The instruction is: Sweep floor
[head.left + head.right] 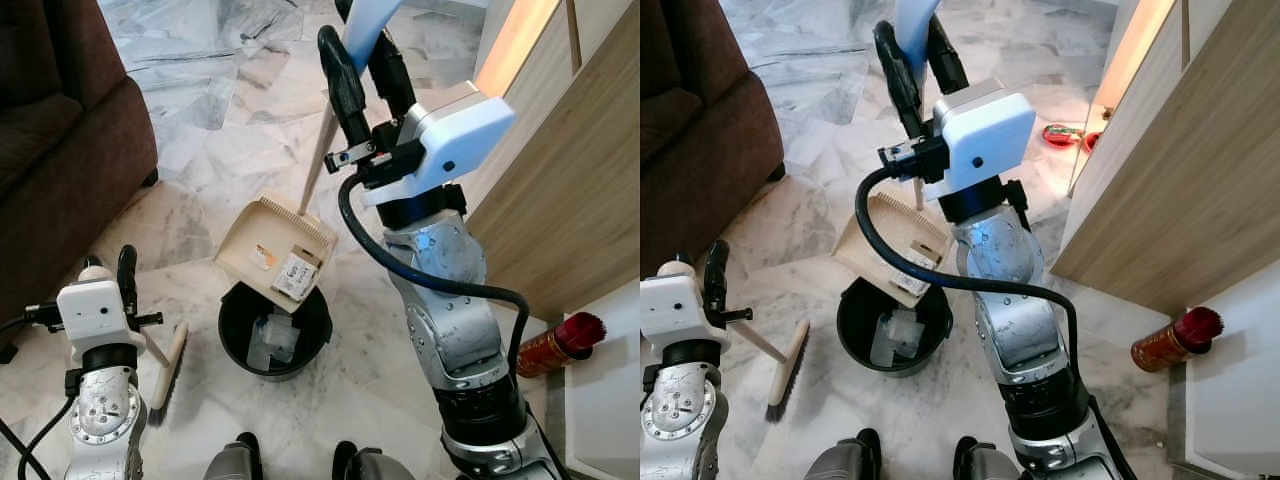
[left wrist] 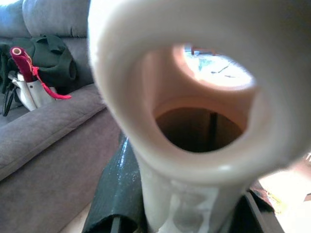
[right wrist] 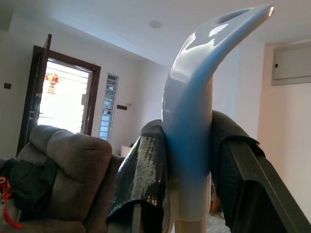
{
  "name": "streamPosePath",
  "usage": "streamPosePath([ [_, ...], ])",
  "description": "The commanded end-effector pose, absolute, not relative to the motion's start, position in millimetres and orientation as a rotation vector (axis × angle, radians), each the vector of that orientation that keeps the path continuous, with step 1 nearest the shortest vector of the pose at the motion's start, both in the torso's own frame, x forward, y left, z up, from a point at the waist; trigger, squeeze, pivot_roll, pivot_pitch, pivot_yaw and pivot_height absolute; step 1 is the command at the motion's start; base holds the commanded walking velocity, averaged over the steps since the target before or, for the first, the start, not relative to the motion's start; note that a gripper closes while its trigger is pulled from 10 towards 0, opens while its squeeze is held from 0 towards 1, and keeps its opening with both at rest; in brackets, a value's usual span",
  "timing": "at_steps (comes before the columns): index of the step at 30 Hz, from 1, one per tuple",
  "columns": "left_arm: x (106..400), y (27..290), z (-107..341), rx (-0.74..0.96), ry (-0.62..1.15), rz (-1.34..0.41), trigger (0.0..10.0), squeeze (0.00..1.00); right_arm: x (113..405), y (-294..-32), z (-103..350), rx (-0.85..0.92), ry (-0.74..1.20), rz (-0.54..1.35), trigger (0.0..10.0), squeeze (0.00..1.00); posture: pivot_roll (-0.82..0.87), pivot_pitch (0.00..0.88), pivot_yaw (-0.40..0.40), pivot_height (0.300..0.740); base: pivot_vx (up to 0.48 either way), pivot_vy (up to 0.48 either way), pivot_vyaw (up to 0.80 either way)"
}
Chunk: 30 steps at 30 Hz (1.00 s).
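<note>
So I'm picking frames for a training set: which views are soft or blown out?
Left wrist view: the broom handle sits so close it is blurred, and the bright patch through its hole is washed out. Right wrist view: the doorway is overexposed, while the dustpan handle is sharp with glare on top. Eye views: sharp, with a bright strip beside the cabinet.

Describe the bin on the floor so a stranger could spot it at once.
Start at the brown sofa and look across the marble floor toward the robot's feet. There stands a round black plastic bucket, directly under the tilted beige dustpan; nothing else there is round and black.
</note>
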State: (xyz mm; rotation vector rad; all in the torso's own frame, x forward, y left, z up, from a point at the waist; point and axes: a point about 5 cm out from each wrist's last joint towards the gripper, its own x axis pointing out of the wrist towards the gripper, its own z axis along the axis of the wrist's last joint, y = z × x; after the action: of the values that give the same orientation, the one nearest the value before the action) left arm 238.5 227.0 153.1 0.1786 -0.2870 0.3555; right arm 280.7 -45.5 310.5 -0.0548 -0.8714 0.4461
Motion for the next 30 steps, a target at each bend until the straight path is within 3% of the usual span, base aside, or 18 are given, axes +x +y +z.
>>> streamPosePath([
  [1, 237, 228, 159, 0.21, -0.328, 0.351, 10.0, 0.0, 260, -46, 332, -0.044, -1.029, 0.454, 10.0, 0.0, 0.08, 0.239, -0.044, 0.74, 0.0, 0.0, 0.0],
  [9, 238, 227, 159, 0.211, -0.33, 0.343, 10.0, 0.0, 258, -35, 326, 0.012, -0.957, 0.581, 10.0, 0.0, 0.08, 0.224, -0.043, 0.74, 0.0, 0.0, 0.0],
  [22, 239, 226, 159, 0.217, -0.331, 0.342, 10.0, 0.0, 258, -40, 330, -0.093, -1.028, 0.488, 10.0, 0.0, 0.08, 0.231, -0.047, 0.74, 0.0, 0.0, 0.0],
  [30, 238, 226, 157, 0.218, -0.323, 0.339, 10.0, 0.0, 268, -44, 325, -0.096, -0.971, 0.452, 10.0, 0.0, 0.08, 0.236, -0.048, 0.74, 0.0, 0.0, 0.0],
])
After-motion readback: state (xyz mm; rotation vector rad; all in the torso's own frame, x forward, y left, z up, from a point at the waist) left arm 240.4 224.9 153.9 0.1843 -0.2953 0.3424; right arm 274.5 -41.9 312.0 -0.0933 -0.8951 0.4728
